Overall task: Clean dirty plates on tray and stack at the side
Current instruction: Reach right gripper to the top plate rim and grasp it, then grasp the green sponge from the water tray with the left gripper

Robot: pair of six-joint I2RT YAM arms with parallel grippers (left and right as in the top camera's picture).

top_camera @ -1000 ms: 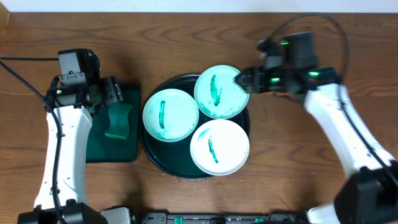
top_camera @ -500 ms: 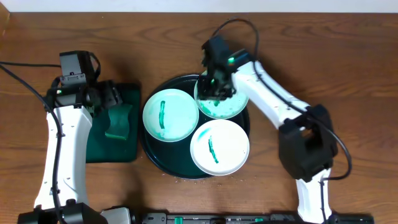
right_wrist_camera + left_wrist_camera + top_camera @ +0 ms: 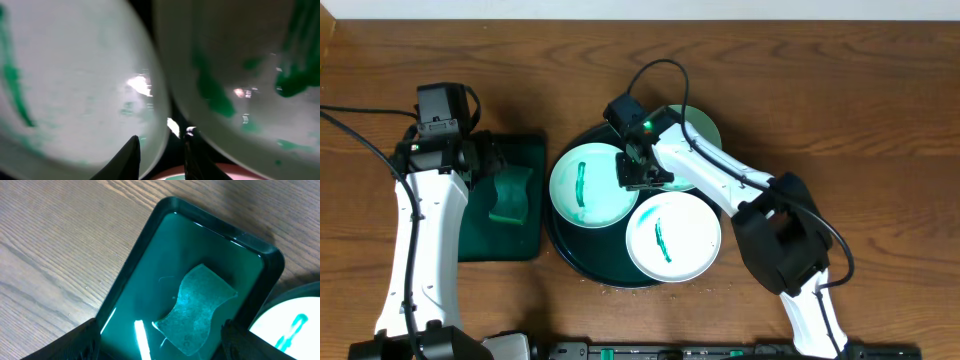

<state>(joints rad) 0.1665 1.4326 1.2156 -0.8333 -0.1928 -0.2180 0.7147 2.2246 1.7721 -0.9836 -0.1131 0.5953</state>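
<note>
The round black tray point(image 3: 558, 243) holds three white plates, each with a green smear: a left plate point(image 3: 593, 190), a back plate point(image 3: 700, 135) half hidden by my right arm, and a front plate point(image 3: 675, 240). My right gripper point(image 3: 640, 176) is low between the left and back plates. In the right wrist view its fingers point(image 3: 162, 152) are a little apart, with the left plate's point(image 3: 75, 85) rim between them and the back plate point(image 3: 240, 75) to the right. My left gripper point(image 3: 490, 160) point(image 3: 160, 350) is open above the green sponge point(image 3: 197, 307).
The sponge point(image 3: 510, 195) lies in a small rectangular dark green tray point(image 3: 532, 240) point(image 3: 150, 270) left of the round tray. The left plate's edge point(image 3: 290, 325) shows beside it. Bare wooden table point(image 3: 840, 120) lies to the right and at the back.
My right arm has swung left from the back plate's right rim, across that plate, down to the gap between the back and left plates. The left arm has barely moved.
</note>
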